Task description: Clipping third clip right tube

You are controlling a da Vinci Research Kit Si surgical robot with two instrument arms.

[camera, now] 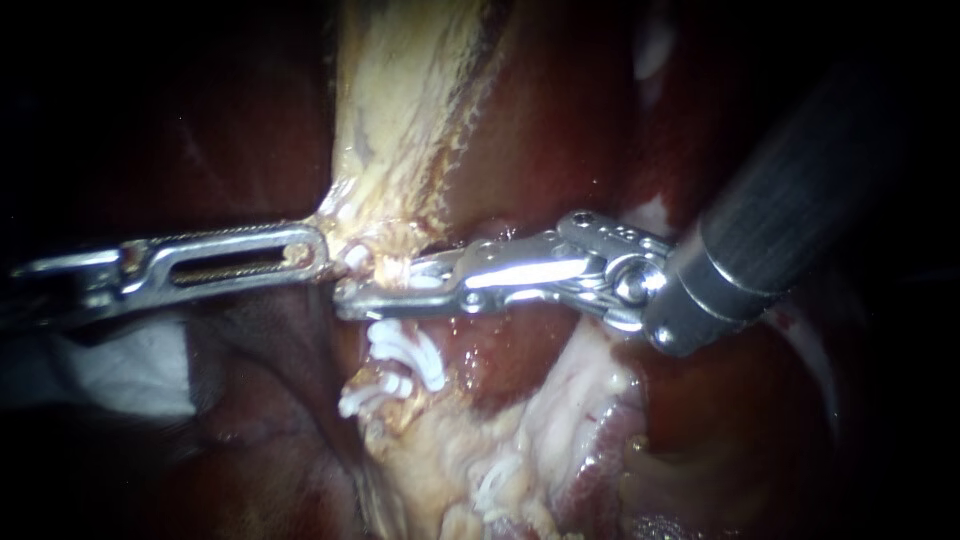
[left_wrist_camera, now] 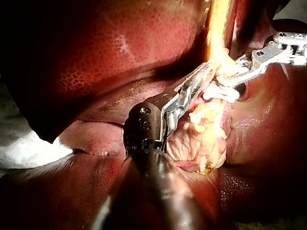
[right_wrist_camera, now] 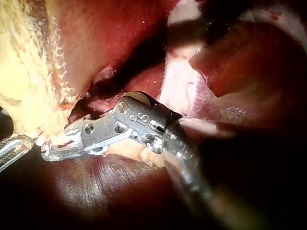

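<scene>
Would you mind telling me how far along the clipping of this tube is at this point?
Done: white clips already sit on the tube, just below the right instrument. In hand: the left instrument holds the pale tissue, jaws shut on it, while the right instrument's tip lies across the tube above those clips. Left: no new clip shows seated there yet; closing and withdrawing remain.

Left instrument: tip is covered by yellowish tissue, and the shaft is lost in the dark at the endoscope view's left. Right instrument: tip is plainly visible across the tube, the tube under it can be made out, and the shaft is clear in the endoscope view. White clips are bunched, so no count can be given. In both wrist views the near shafts are blurred.
</scene>
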